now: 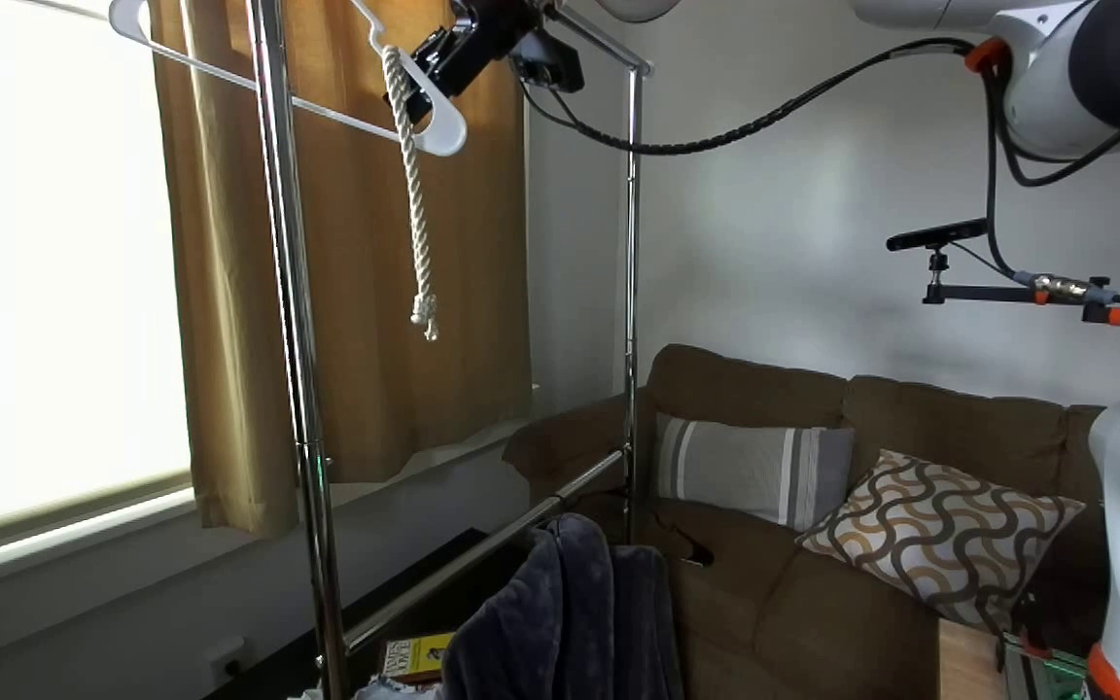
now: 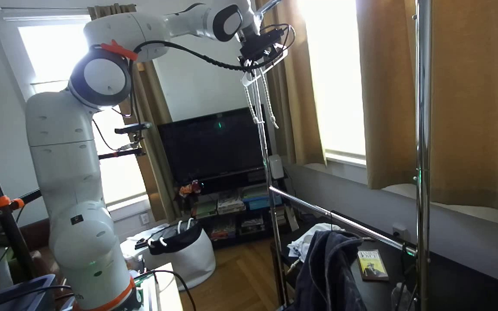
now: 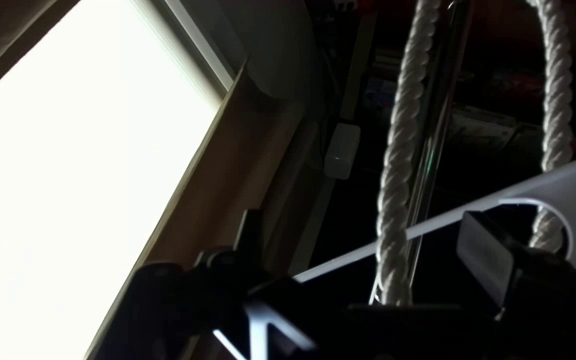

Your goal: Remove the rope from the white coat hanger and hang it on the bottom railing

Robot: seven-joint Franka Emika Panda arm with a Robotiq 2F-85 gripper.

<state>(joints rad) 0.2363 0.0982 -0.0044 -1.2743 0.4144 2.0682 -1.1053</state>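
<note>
- Rope (image 1: 413, 185): white, thick, of spirally twisted strands; lower end knobbly and tufted in an exterior view.
- Position: looped over the white coat hanger (image 1: 445, 133), two lengths showing in the wrist view.
- Gripper (image 3: 363, 230): fingers parted, one length of rope between them; whether they touch it cannot be told.
- Bottom railing (image 2: 305, 203): well below the rope.

Got a brown couch (image 1: 959, 418) with two throw pillows (image 1: 949, 535) in front of a pale wall (image 1: 793, 243), plus tan curtains (image 1: 468, 369) beside a blown-out window (image 1: 45, 272). Also got a black TV (image 2: 214, 144) and wood flooring (image 2: 240, 268).
</note>
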